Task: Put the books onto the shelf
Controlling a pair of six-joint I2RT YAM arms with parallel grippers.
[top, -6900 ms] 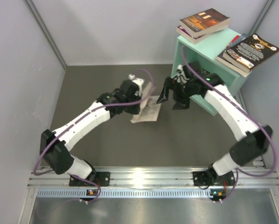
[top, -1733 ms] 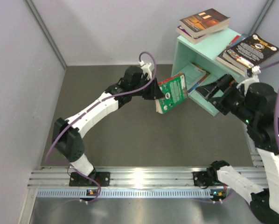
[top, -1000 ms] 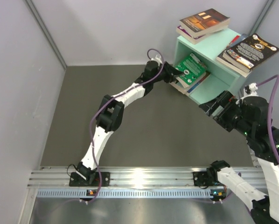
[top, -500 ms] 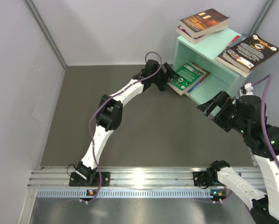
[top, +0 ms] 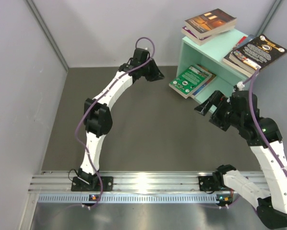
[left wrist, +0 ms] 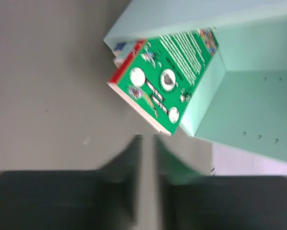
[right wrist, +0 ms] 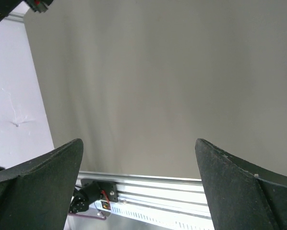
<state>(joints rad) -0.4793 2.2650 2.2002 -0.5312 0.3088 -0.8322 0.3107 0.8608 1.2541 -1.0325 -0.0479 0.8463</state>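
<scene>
Green book [top: 189, 79] overhangs shelf [top: 219, 48] open front edge, atop others. Left hand [top: 156, 76] left of shelf, nearly closed, empty. Right hand [right wrist: 138, 142] fingers wide apart, empty, near shelf front.

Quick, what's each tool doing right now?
Left tool: nearly closed, holding nothing; the green book lies apart from it.
Right tool: wide open, holding nothing.
</scene>
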